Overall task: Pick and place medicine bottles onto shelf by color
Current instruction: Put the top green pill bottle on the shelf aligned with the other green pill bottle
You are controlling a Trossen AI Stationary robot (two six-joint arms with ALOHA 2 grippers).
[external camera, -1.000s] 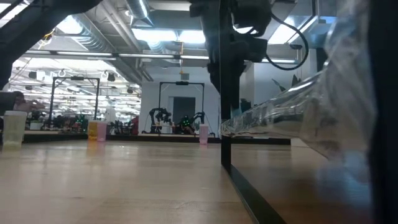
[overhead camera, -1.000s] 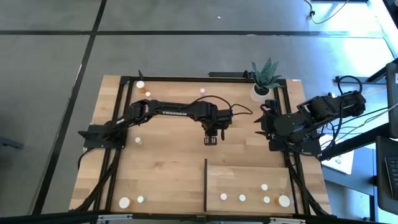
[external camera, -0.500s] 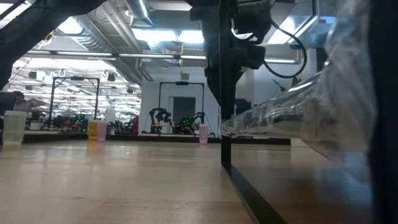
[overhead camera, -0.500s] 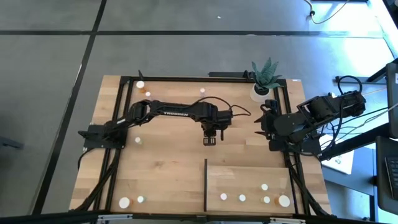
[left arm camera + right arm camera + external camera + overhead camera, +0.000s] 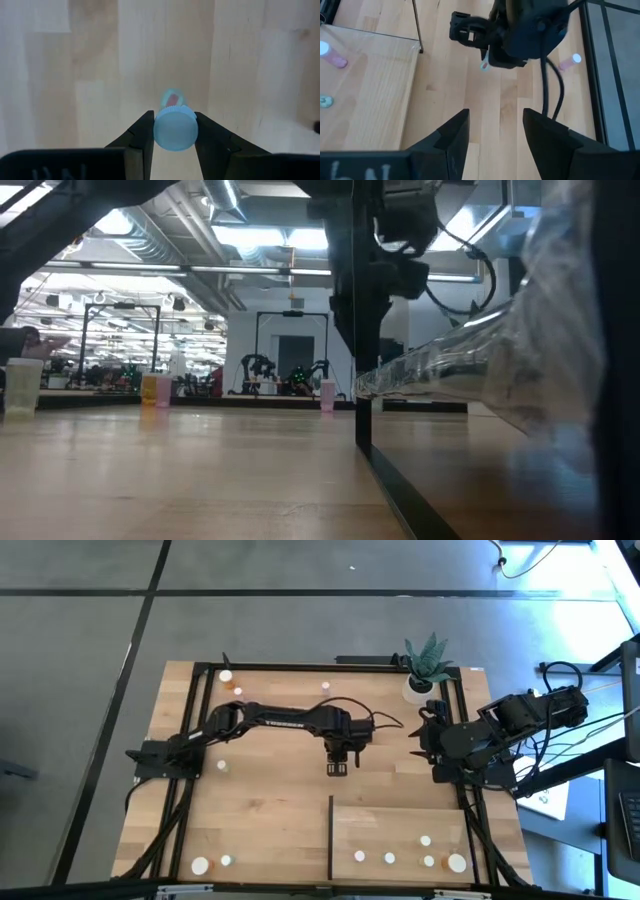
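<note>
Over bare tabletop (image 5: 270, 790), left end effector (image 5: 338, 766) grips a teal bottle (image 5: 174, 125), clear of the shelf (image 5: 400, 830).

The plank tabletop (image 5: 270, 810) carried a light-wood shelf (image 5: 395, 825) toward five o'clock, with five capped bottles (image 5: 389, 858) on it. More bottles stood at eleven (image 5: 226, 675) and seven o'clock (image 5: 201, 865); a potted plant (image 5: 425, 665) at one.

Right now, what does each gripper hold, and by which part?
The left gripper clamps a teal medicine bottle by its light-blue cap. The right gripper holds nothing.
</note>
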